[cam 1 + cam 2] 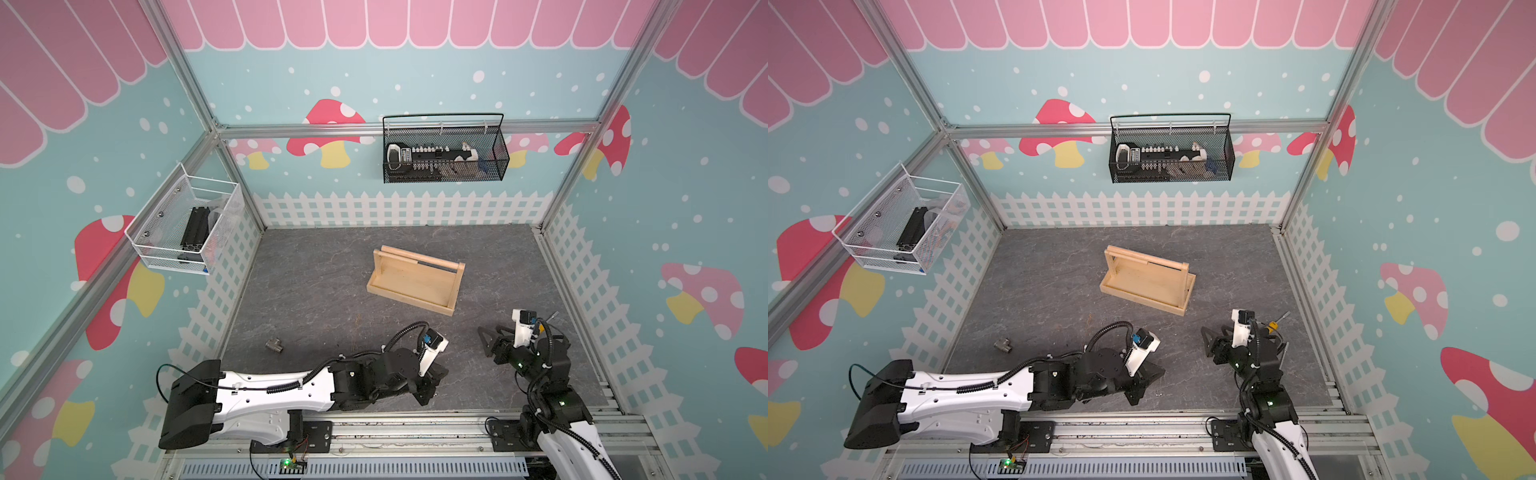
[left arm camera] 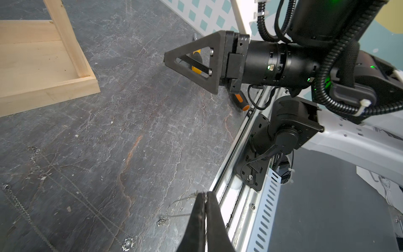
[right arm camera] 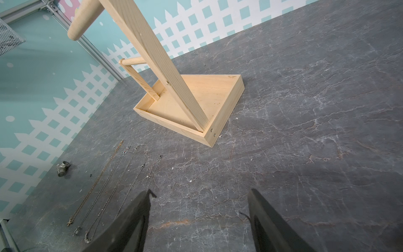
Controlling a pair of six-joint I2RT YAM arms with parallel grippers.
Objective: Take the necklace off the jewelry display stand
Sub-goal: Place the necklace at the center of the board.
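The pale wooden jewelry display stand (image 1: 415, 284) (image 1: 1148, 280) stands mid-mat, and its dowel rail (image 3: 82, 19) looks bare. In the left wrist view my left gripper (image 2: 205, 194) is shut on a thin silver necklace (image 2: 161, 222). Its chain loops from the fingertips down to a small pendant on the mat, near the front rail. My left gripper (image 1: 432, 386) is raised in front of the stand. My right gripper (image 3: 199, 192) (image 1: 490, 336) is open above bare mat, right of the left one, with nothing between its fingers.
Several other necklaces (image 3: 104, 185) (image 2: 76, 192) lie in a row on the grey mat. A small metal fitting (image 1: 275, 345) lies at the left. An orange-handled screwdriver (image 2: 242, 101) lies beside the right arm. A black basket (image 1: 444, 149) and a white basket (image 1: 187, 224) hang on the walls.
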